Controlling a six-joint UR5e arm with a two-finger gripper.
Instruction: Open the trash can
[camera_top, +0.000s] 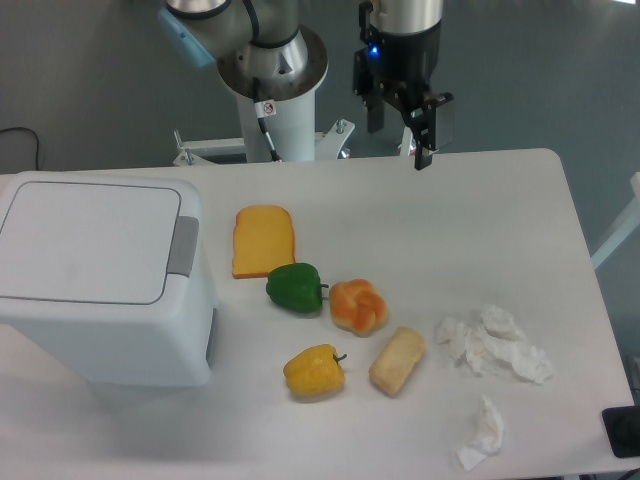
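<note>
The trash can (100, 275) is a large white boxy bin at the left of the table. Its flat lid (85, 240) lies shut, and the grey push tab (183, 245) sits on its right edge. My gripper (400, 145) hangs above the table's far edge, right of the arm's base, well away from the trash can. Its two dark fingers (425, 150) stand apart with nothing between them.
Toy food lies mid-table: an orange bread slice (264, 241), a green pepper (295, 287), a bun (358, 306), a yellow pepper (315, 371) and a bread roll (397, 361). Crumpled tissues (495, 345) (481, 432) lie at the right. The arm's base (275, 80) stands behind.
</note>
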